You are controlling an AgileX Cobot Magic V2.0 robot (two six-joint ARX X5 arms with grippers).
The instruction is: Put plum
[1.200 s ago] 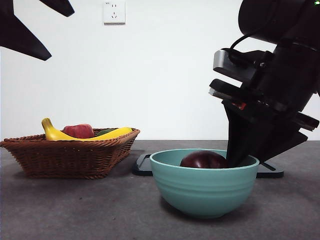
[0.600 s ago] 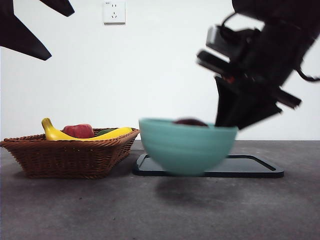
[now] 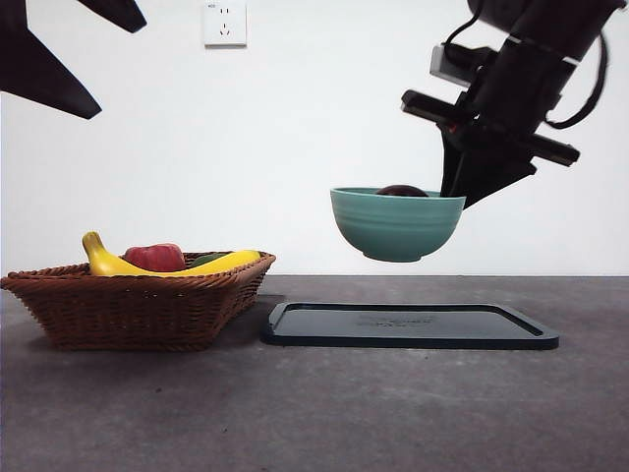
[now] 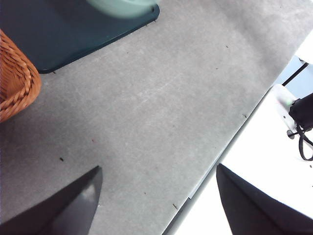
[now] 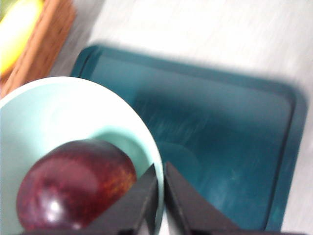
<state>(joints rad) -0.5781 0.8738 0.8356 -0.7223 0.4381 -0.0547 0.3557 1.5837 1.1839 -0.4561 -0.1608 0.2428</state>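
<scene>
The dark maroon plum [image 5: 73, 183] lies inside a teal bowl [image 5: 58, 112]; in the front view only the plum's top [image 3: 401, 191] shows over the bowl's rim. My right gripper [image 5: 160, 196] is shut on the bowl's rim, one jaw inside and one outside. The bowl [image 3: 396, 224] hangs in the air above the dark tray [image 3: 408, 324], held at its right edge by the right gripper [image 3: 460, 193]. My left gripper [image 4: 156, 196] is open with nothing between its jaws, high over the bare table near its edge.
A wicker basket [image 3: 138, 305] at the left holds a yellow banana [image 3: 147, 262] and a red fruit [image 3: 154, 257]. The basket's corner [image 4: 14, 83] and a corner of the tray [image 4: 63, 34] show in the left wrist view. The grey table's edge [image 4: 215, 166] lies under the left gripper.
The right gripper has lifted the bowl with the plum off the table, up and back over the tray. The left arm has not moved.
</scene>
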